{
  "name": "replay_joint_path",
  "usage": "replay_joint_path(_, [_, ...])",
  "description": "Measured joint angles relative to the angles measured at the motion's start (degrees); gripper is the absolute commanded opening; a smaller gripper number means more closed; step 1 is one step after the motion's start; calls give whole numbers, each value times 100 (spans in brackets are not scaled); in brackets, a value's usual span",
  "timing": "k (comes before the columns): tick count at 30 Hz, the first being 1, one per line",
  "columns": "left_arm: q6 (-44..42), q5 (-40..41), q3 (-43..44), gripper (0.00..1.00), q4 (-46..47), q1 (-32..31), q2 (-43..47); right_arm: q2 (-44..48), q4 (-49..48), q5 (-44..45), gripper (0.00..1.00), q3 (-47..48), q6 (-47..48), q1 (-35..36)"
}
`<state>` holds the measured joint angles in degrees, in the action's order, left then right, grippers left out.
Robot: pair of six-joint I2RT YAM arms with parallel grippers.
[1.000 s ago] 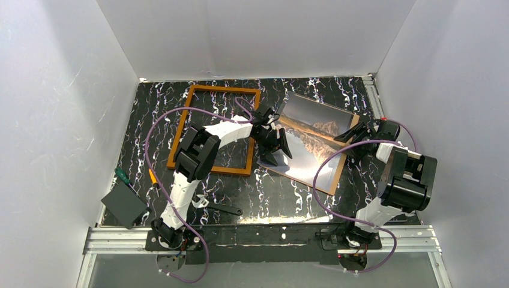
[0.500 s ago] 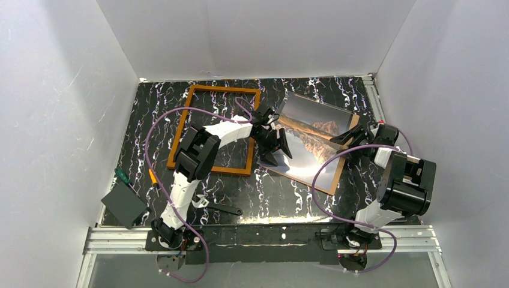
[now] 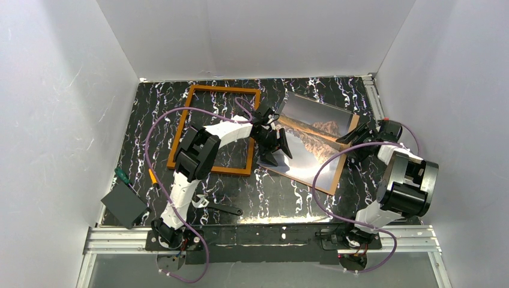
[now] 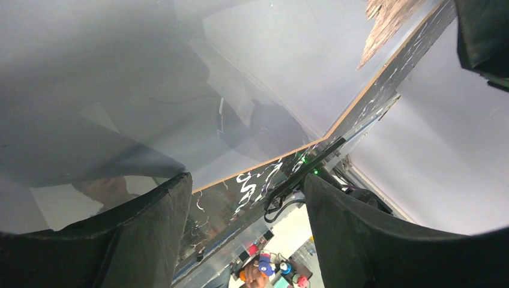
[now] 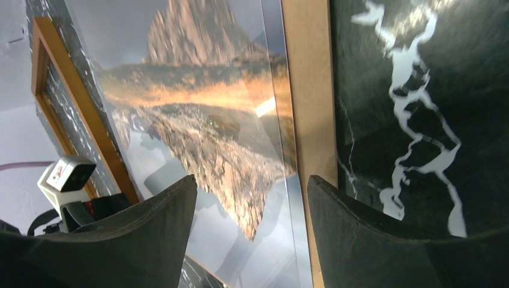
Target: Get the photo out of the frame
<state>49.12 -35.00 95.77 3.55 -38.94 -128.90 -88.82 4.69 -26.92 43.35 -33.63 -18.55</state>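
The black marbled table (image 3: 150,114) carries everything; the photo (image 3: 315,144) lies face up on its right half, fully out of the frame (image 3: 225,88), which lies empty just beside the photo's left edge; the left gripper (image 3: 276,153) hangs over the photo's left edge, jaws spread wide and holding nothing; the right gripper (image 3: 351,139) sits at the photo's tan right edge, jaws likewise wide apart, empty.
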Motion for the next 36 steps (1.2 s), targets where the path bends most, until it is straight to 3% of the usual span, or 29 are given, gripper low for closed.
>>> replay_joint_path(16, [2, -22, 0, 70, 2, 0, -4, -715, -273, -422, 63, 374, 66, -52])
replay_joint_path(21, [2, -33, 0, 70, 2, 0, -4, -726, -448, -549, 54, 269, 15, -57])
replay_joint_path(27, [2, -44, 0, 70, 2, 4, -7, -723, -579, -588, 36, 111, -57, -96])
replay_joint_path(34, [2, -66, 0, 70, 2, 11, -11, -726, -734, -726, 3, -63, -133, -199])
replay_joint_path(36, [2, -66, 0, 72, 2, 11, -11, -726, -824, -787, 1, -81, -173, -208])
